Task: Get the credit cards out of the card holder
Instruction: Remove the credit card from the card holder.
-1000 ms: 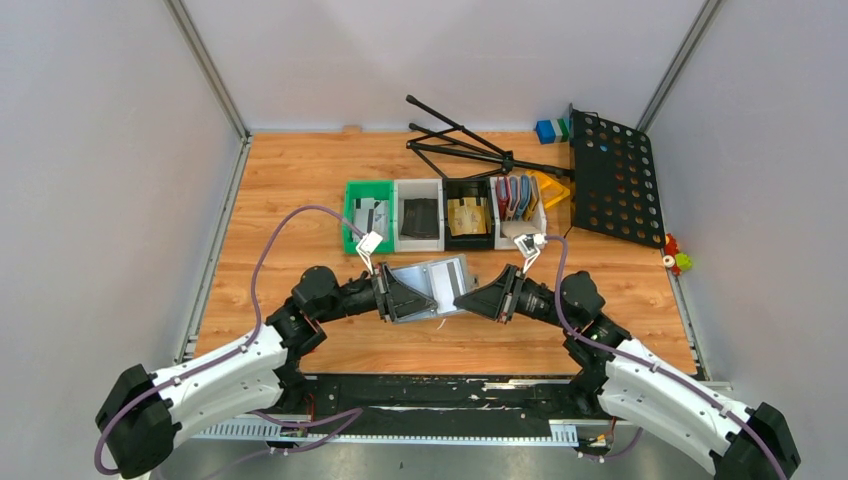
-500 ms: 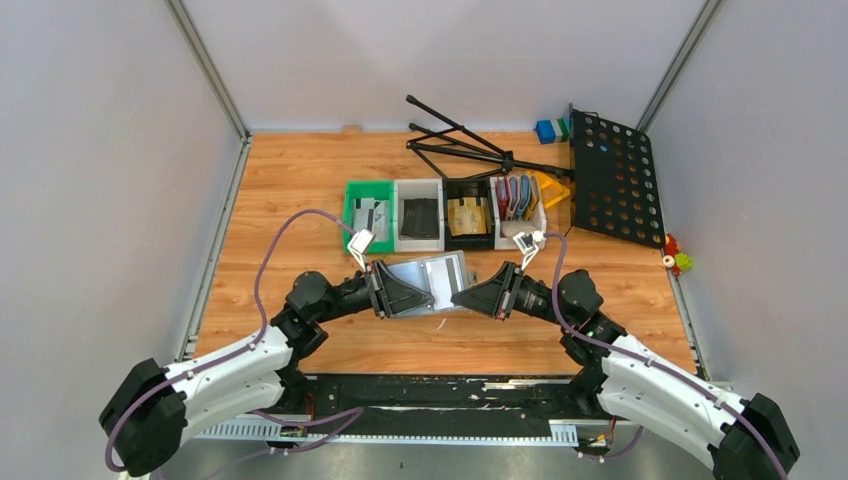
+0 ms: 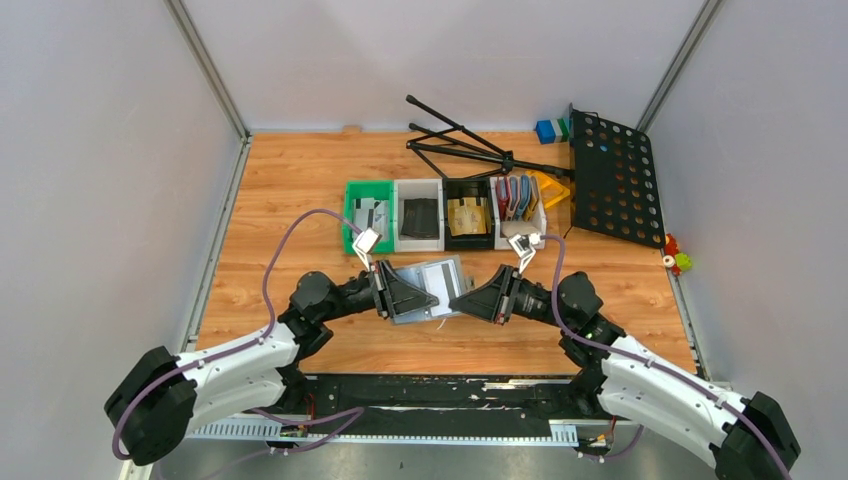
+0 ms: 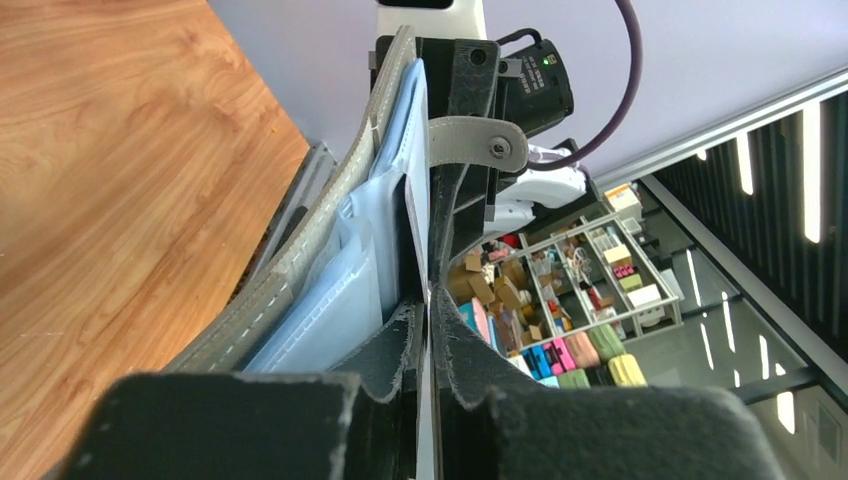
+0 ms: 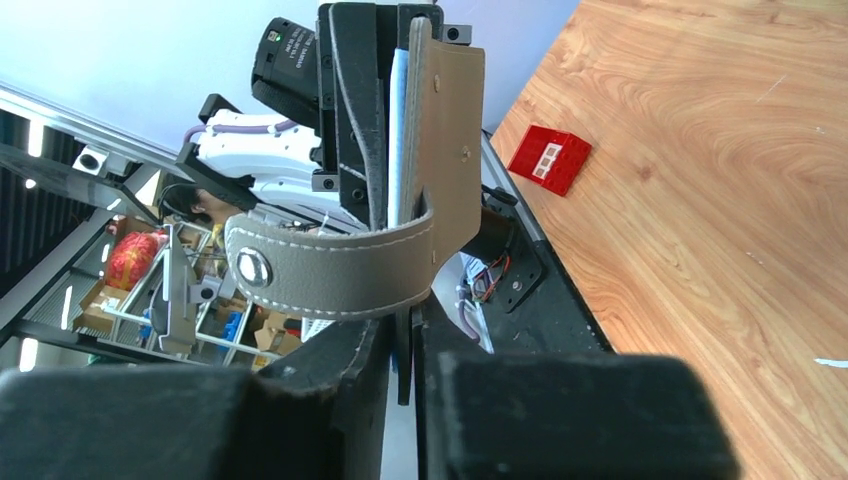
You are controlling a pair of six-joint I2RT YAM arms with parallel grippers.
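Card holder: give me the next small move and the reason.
Probably pull the left gripper slowly away from the right gripper. The right one clamps the card holder in the air by its strap end, and the left fingers pinch a thin pale sheet, seemingly a credit card, among its pockets.

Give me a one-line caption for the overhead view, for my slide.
Left claw and right claw grip the grey card holder between them, before a row of bins.

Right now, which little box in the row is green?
The leftmost box; only it is green. Beside it stand a white box, a black box and another white box.
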